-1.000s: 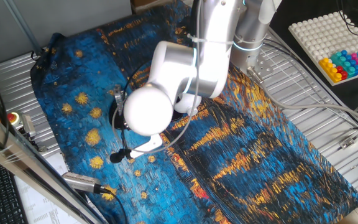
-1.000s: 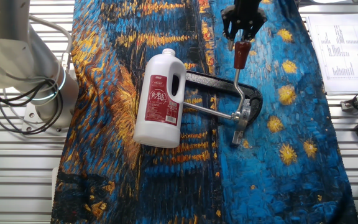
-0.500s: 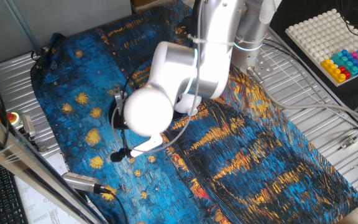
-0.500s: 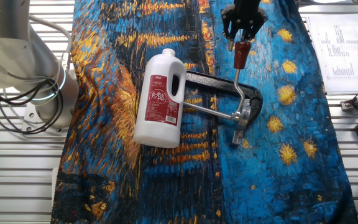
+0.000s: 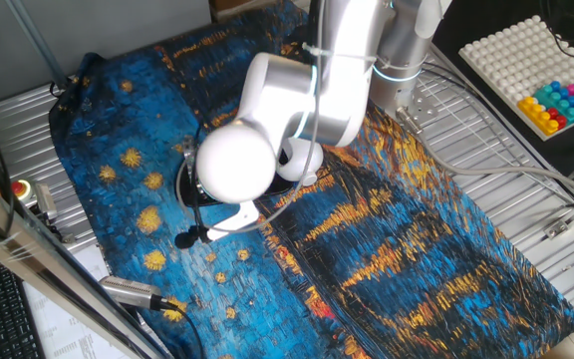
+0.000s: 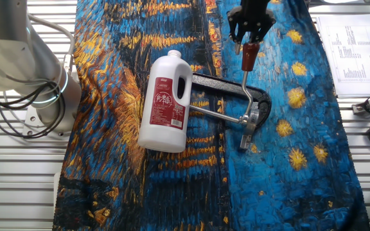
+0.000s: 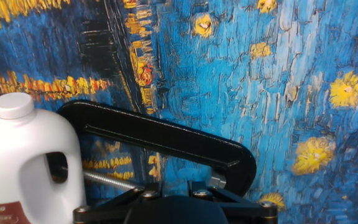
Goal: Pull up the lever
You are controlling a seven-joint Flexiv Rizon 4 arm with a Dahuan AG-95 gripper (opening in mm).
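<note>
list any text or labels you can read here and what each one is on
None can be quoted.
White plastic jug: its red label carries white characters, too small to read.
White printed sheet beside the blue painted cloth: lines of print, too blurred to read.

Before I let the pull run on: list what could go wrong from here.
1. The gripper sits right at the end of the lever, on its reddish knob, so it might slip off.
2. The black fixture lies loose on the cloth and might lift or slide, nudging the white jug beside it.
</note>
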